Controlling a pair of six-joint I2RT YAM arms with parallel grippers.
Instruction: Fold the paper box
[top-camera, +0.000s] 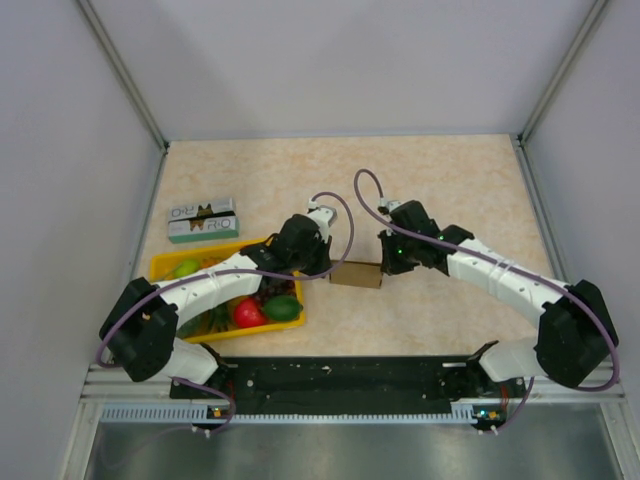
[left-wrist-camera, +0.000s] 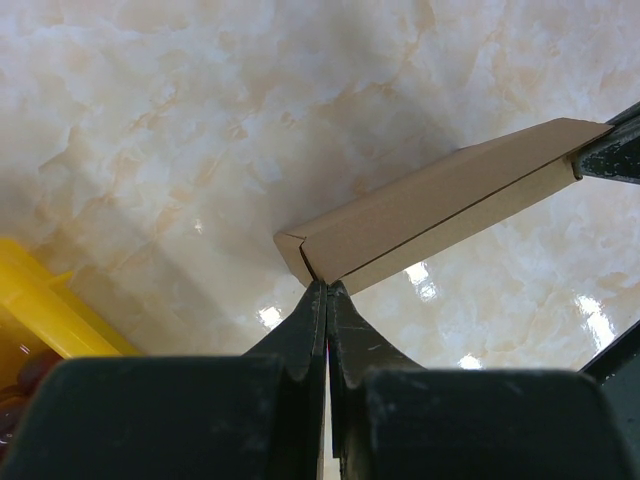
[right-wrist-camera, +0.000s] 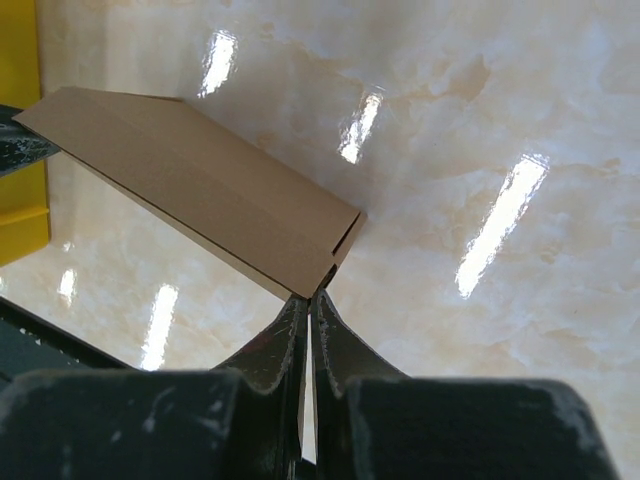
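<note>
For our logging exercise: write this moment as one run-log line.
left gripper: shut on box corner | right gripper: shut on opposite corner | box: folded into shape, held between both grippers

White link shells on left arm (top-camera: 215, 275) and right arm (top-camera: 495, 275); bulky black joint housings (top-camera: 145, 335); purple cables (top-camera: 330, 195) loop off wrists; black tapered fingers (left-wrist-camera: 300, 340), scuffed pale.

Right hand (right-wrist-camera: 308, 298) clamped on paper box (right-wrist-camera: 200, 190) corner; yellow tray (right-wrist-camera: 18, 100) far left.
</note>
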